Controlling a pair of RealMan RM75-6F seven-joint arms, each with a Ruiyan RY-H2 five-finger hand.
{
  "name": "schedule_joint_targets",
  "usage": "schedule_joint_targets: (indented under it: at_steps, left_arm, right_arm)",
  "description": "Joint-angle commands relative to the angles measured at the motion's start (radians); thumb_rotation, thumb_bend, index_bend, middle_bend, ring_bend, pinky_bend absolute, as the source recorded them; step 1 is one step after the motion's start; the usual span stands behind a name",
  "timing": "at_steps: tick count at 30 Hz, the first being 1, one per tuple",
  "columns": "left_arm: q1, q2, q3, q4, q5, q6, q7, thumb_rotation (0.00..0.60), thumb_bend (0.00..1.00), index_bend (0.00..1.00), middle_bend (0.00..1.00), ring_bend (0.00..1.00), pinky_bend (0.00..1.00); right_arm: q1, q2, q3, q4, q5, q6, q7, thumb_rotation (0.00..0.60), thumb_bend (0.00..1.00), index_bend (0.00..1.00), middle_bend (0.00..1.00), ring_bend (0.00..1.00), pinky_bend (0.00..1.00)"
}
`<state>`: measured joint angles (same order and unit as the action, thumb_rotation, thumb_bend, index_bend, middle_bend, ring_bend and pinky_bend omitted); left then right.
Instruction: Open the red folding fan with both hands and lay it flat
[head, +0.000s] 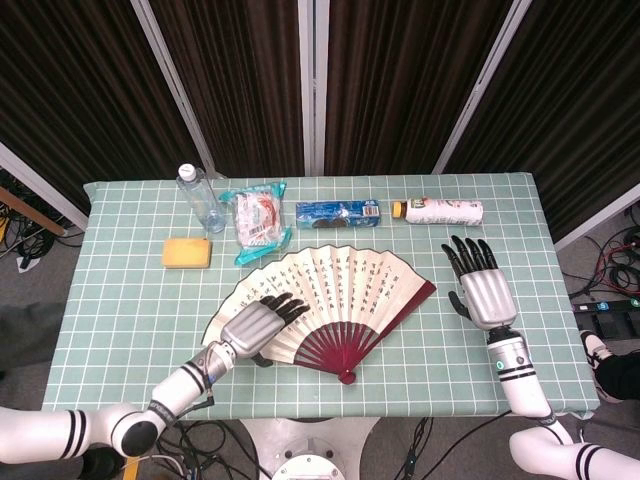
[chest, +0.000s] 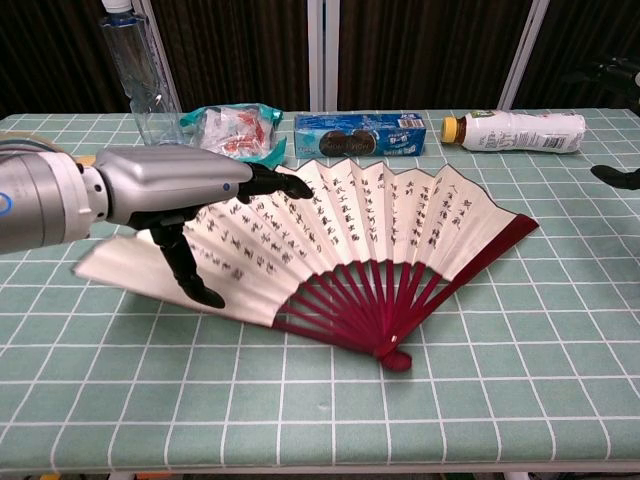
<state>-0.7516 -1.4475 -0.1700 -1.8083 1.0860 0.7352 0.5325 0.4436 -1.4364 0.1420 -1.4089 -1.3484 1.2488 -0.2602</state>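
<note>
The red folding fan (head: 340, 285) lies spread wide on the green checked table (head: 130, 310), cream paper with black writing toward the back, red ribs meeting at a pivot near the front edge. My left hand (head: 255, 325) reaches over the fan's left part with its fingers stretched out on top of the paper; in the chest view the left hand (chest: 170, 190) has its thumb hanging in front of the fan (chest: 400, 225), whose left edge is blurred. My right hand (head: 483, 290) is apart from the fan's right tip, fingers spread and holding nothing.
Along the back of the table stand a clear water bottle (head: 200, 198), a snack bag (head: 258, 218), a blue cookie pack (head: 338, 212) and a white bottle on its side (head: 443, 210). A yellow sponge (head: 187, 251) lies at the left.
</note>
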Motion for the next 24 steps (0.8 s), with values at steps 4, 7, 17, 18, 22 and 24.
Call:
schedule_joint_targets:
  at_steps: [4,7,17,18,22,24]
  left_arm:
    - [-0.062,0.147,-0.037,-0.021,-0.021,-0.173,-0.209,0.6,0.0,0.03,0.04,0.0,0.11]
    - [-0.018,0.182,-0.054,-0.021,0.031,-0.087,-0.277,0.6,0.0,0.04,0.05,0.0,0.11]
    - [0.277,0.23,-0.001,0.119,0.182,0.481,-0.298,0.6,0.0,0.18,0.13,0.04,0.11]
    - [0.303,0.237,0.009,0.129,0.185,0.515,-0.301,0.6,0.0,0.18,0.13,0.04,0.11]
    - [0.413,0.261,0.06,0.164,0.21,0.637,-0.347,0.6,0.0,0.19,0.14,0.04,0.11]
    - [0.478,0.264,0.087,0.177,0.22,0.708,-0.373,0.6,0.0,0.19,0.15,0.04,0.11]
  right_arm:
    - [-0.02,0.058,-0.006,-0.051,0.02,-0.027,0.052,0.6,0.03,0.07,0.0,0.0,0.0]
    - [-0.038,0.091,-0.012,-0.06,0.004,-0.009,0.09,0.6,0.03,0.07,0.0,0.0,0.0]
    - [-0.131,0.288,-0.063,-0.089,-0.11,0.076,0.348,0.6,0.3,0.08,0.07,0.0,0.0]
    - [-0.143,0.301,-0.069,-0.09,-0.118,0.091,0.364,0.6,0.3,0.09,0.07,0.0,0.0]
    - [-0.203,0.343,-0.09,-0.104,-0.138,0.162,0.406,0.6,0.31,0.09,0.07,0.0,0.0]
    - [-0.24,0.363,-0.103,-0.12,-0.144,0.2,0.422,0.6,0.31,0.09,0.07,0.0,0.0]
